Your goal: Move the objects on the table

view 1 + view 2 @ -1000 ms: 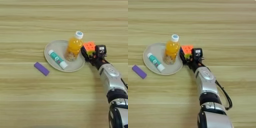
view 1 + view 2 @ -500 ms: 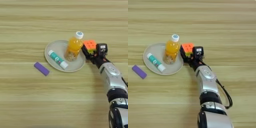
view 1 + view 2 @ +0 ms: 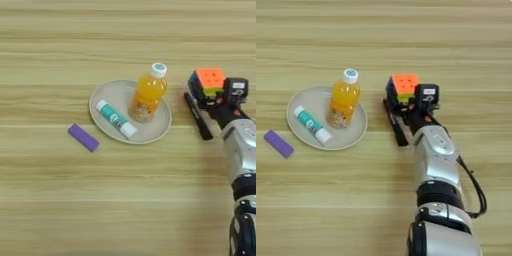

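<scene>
The round plate (image 3: 100, 102) was the anchor on the light wooden table (image 3: 125, 200), and everything else was read off it. On the plate's right half stood the orange juice bottle (image 3: 147, 94), upright, white cap on top. Beside it, on the plate's left half, a white glue stick with a teal label (image 3: 116, 119) lay slantwise. Off the plate's lower left edge, near but apart from the rim, lay a small purple block (image 3: 83, 137) on the bare wood.

Over on the plate's right side, just past the rim, the slim black marker pen (image 3: 198, 119) lay on the table, running from upper left to lower right. Further right of the plate and a little higher sat the puzzle cube (image 3: 402, 86), orange face up with a strip of green and yellow along its near edge.

And there was the right gripper (image 3: 415, 106), coming in from the plate's lower right on the silver forearm (image 3: 435, 155), right up against the cube's near right side. Its black body sat touching or just beside the cube, with the marker lying close on its left. The black fingers were pinching the cube.
</scene>
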